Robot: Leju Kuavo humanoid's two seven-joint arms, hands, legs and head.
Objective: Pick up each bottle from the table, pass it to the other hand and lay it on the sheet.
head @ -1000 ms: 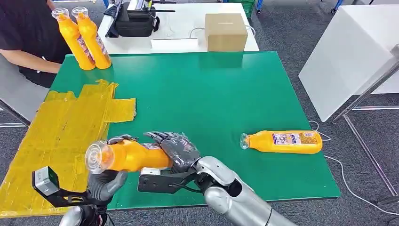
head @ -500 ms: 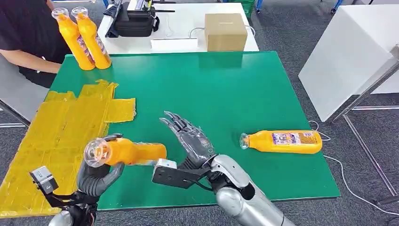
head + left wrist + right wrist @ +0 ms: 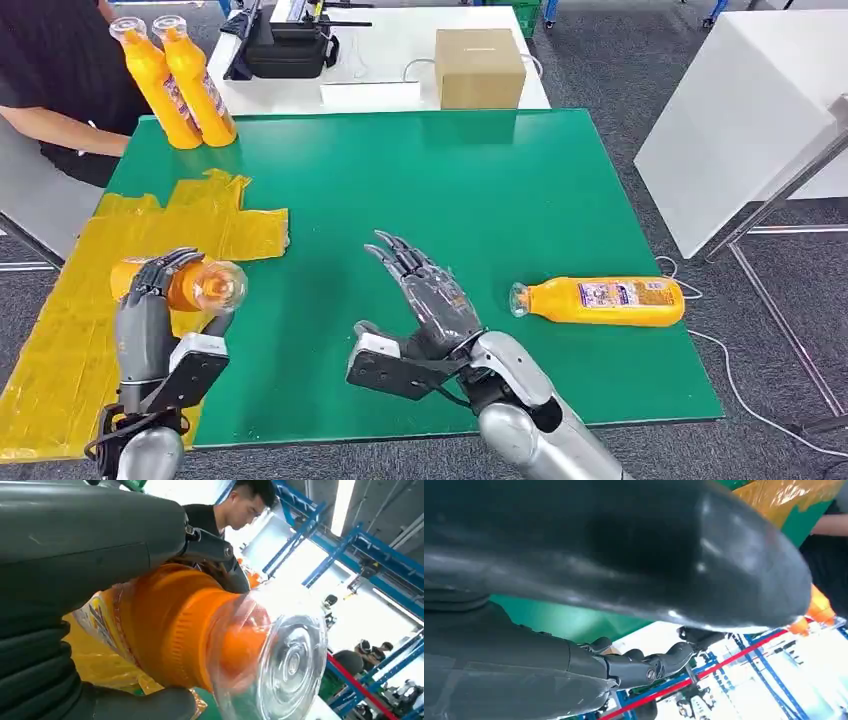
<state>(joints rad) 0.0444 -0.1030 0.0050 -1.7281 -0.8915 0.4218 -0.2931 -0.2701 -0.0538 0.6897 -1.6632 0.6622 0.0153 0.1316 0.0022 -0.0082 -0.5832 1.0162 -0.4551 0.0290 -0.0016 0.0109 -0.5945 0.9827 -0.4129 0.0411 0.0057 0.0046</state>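
My left hand [image 3: 150,310] grips an orange bottle [image 3: 190,285] with a clear cap, held above the yellow sheet [image 3: 110,300] at the table's left side. The left wrist view shows that bottle [image 3: 200,635] close up, with my fingers [image 3: 90,540] wrapped around its body. My right hand [image 3: 430,300] hovers over the green table [image 3: 480,190] near the front middle, fingers spread and holding nothing. A second orange bottle [image 3: 600,301] lies on its side to the right of that hand. Two more orange bottles [image 3: 180,85] stand upright at the far left corner.
A person in a black top [image 3: 50,80] sits beyond the table's far left corner. A white table behind holds a cardboard box [image 3: 480,65] and a black bag [image 3: 285,45]. A white panel [image 3: 750,130] stands to the right.
My right hand has drawn back to the right with its fingers spread. My left hand has carried the bottle left and away, over the yellow sheet.
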